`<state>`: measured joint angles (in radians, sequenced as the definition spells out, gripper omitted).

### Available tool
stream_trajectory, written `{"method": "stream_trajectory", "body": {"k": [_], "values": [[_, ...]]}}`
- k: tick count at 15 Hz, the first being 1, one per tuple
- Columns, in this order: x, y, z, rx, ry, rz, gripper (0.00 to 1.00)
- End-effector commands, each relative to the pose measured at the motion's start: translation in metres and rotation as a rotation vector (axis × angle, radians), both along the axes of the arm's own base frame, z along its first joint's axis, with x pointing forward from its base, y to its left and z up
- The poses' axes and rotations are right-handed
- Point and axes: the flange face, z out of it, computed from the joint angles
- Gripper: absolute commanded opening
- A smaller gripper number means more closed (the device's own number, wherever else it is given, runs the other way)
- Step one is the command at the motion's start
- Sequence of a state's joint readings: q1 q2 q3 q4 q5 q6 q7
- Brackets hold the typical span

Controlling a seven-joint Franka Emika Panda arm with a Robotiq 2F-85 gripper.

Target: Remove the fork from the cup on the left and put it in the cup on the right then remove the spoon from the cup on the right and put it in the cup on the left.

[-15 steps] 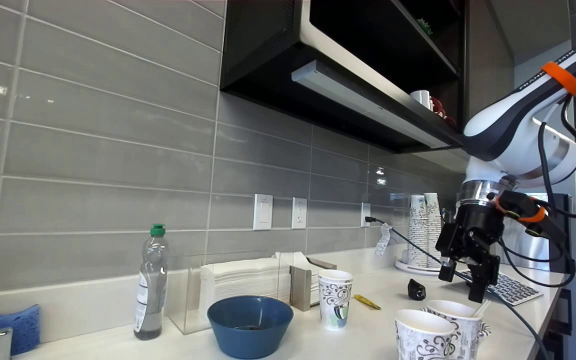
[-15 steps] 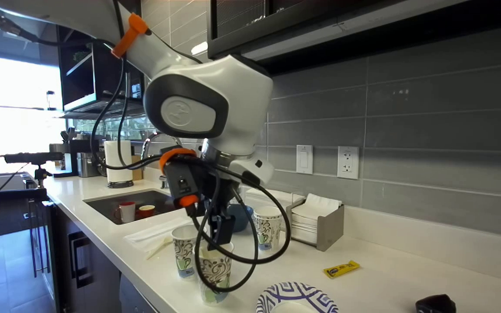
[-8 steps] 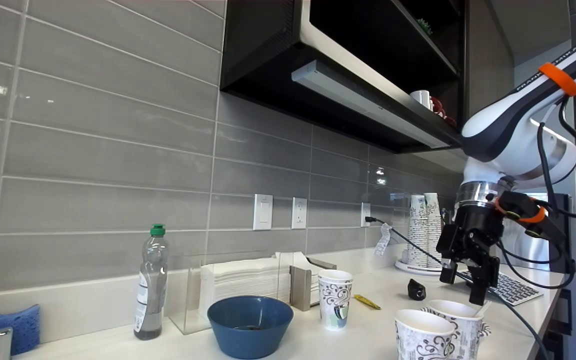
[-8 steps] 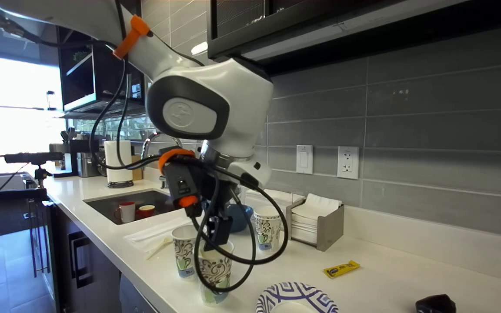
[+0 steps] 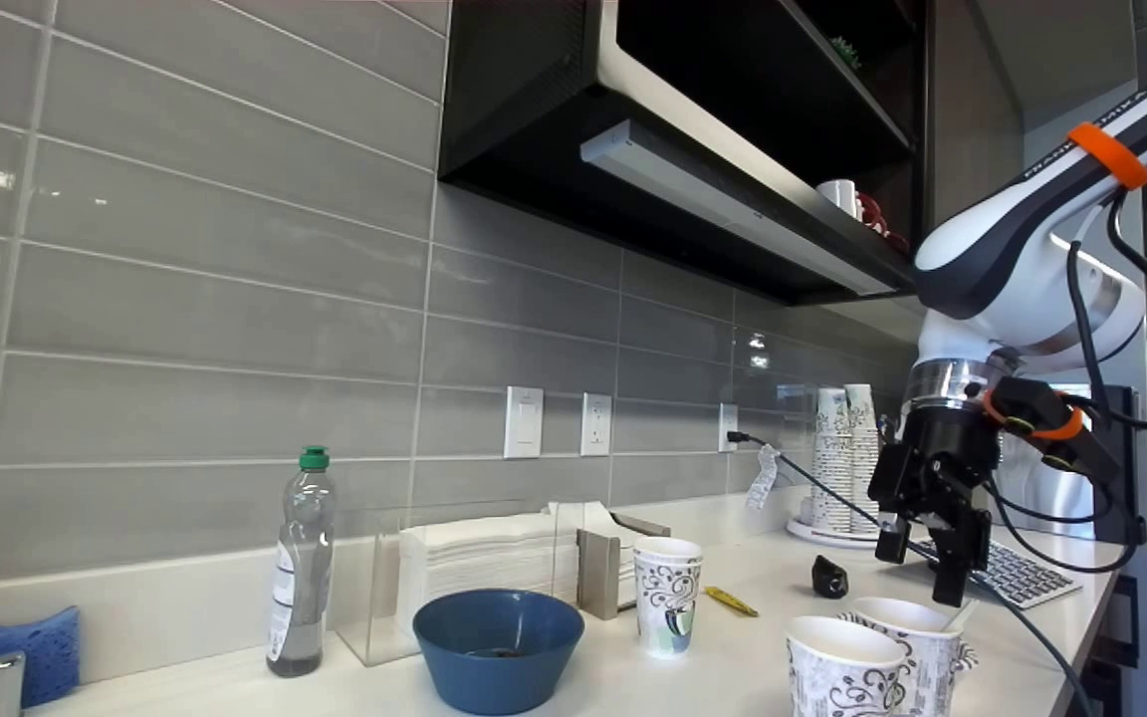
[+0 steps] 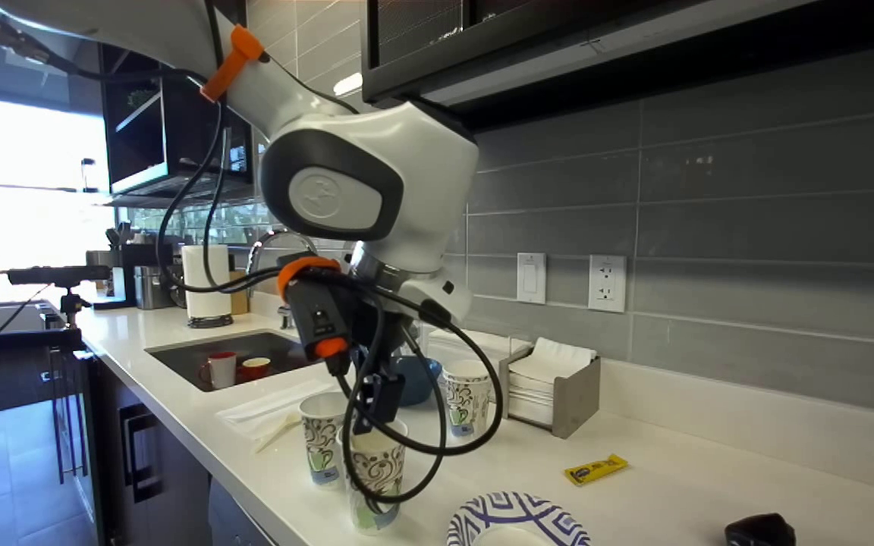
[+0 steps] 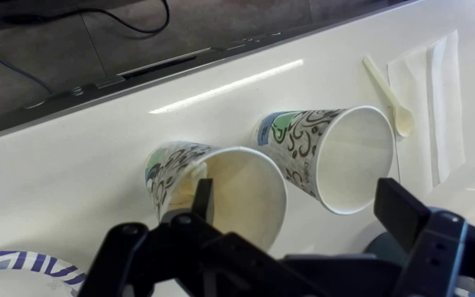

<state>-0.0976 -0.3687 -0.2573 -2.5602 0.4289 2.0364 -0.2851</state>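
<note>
Two patterned paper cups stand side by side. In the wrist view, the left cup (image 7: 245,194) holds a pale utensil (image 7: 196,175); its head is hidden, so I cannot tell whether it is the fork. The right cup (image 7: 357,161) looks empty inside. A pale spoon (image 7: 404,121) lies on the counter, by a napkin beyond the right cup. My gripper (image 7: 295,185) is open and empty; its left finger overlaps the left cup's mouth near the utensil. In an exterior view my gripper (image 5: 922,573) is just above the cup (image 5: 917,647) with the utensil (image 5: 960,615).
Another patterned cup (image 5: 668,597) stands by the napkin holder (image 6: 577,394) and blue bowl (image 5: 499,647). A patterned plate (image 6: 517,516), yellow packet (image 6: 596,470) and black object (image 5: 829,578) are on the counter. The counter's front edge (image 7: 138,90) runs close to the cups.
The arm has shifted slightly, leftward in an exterior view, with the gripper fingers at about the same height over the cup. The fingers stay open. The cups and spoon have not visibly moved.
</note>
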Motion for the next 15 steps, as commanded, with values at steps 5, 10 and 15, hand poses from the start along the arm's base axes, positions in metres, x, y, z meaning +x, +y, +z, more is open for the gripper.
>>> {"method": "stream_trajectory", "body": {"k": [5,10,15], "values": [[-0.002,-0.0088,0.01,-0.017,-0.014,-0.029,1.0],[0.0003,-0.0071,0.0047,-0.007,0.003,-0.02,1.0],[0.0,-0.005,0.0029,0.001,0.016,-0.013,1.0]]}}
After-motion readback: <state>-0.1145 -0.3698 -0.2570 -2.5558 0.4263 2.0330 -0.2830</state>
